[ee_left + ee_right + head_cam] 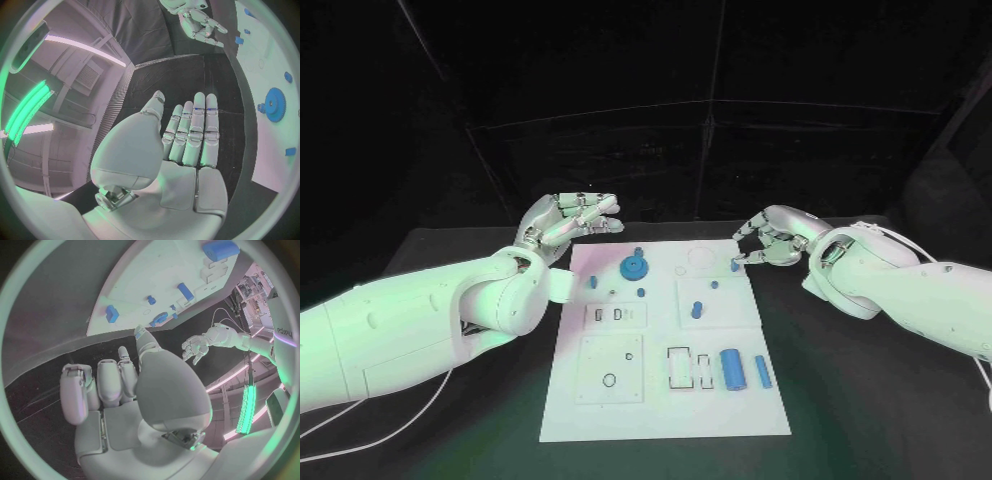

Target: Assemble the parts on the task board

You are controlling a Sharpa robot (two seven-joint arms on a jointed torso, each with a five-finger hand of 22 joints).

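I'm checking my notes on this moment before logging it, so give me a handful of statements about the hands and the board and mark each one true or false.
1. The left hand holds a blue part. False: its fingers are spread with nothing in them, as the left wrist view shows.
2. The blue gear sits on the task board near its far end. True.
3. The right hand hovers by the board's far right corner. True.
4. Both blue cylinders lie off the board on the black table. False: they lie on the board, in its near right part.
5. The right hand grips the gear. False: the gear stands apart from both hands.
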